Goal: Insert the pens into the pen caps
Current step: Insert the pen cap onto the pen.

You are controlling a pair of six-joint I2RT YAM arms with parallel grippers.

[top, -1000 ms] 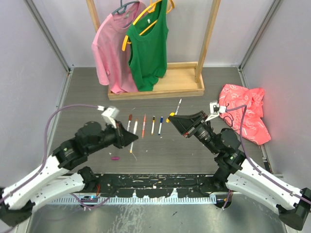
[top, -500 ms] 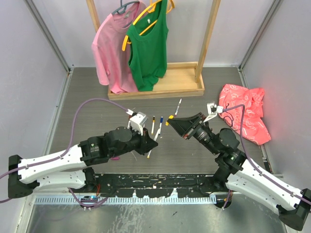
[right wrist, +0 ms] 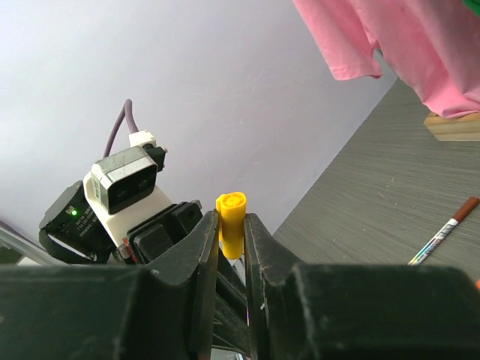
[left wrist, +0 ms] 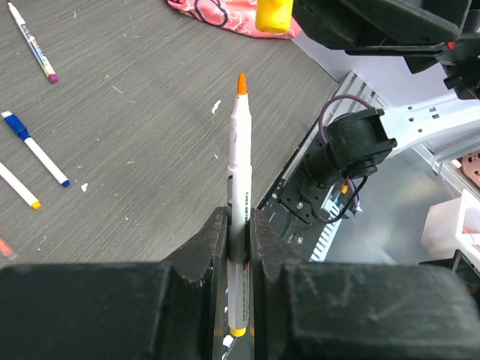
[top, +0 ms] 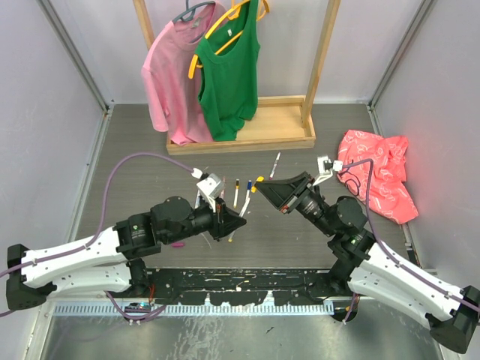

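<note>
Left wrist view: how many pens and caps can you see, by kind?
Held pens: 1, orange-tipped pen in the left fingers
Pens on the table: 3, magenta-tipped pen, blue-capped pen, yellow-ended pen
Caps: 1, yellow cap
Total: 5, not counting a red sliver cropped at the left edge.

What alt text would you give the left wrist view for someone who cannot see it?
The left gripper, jaws shut, holds a white pen with an orange tip pointing up toward a yellow cap at the top edge. Several loose pens lie on the grey table at left.
</note>
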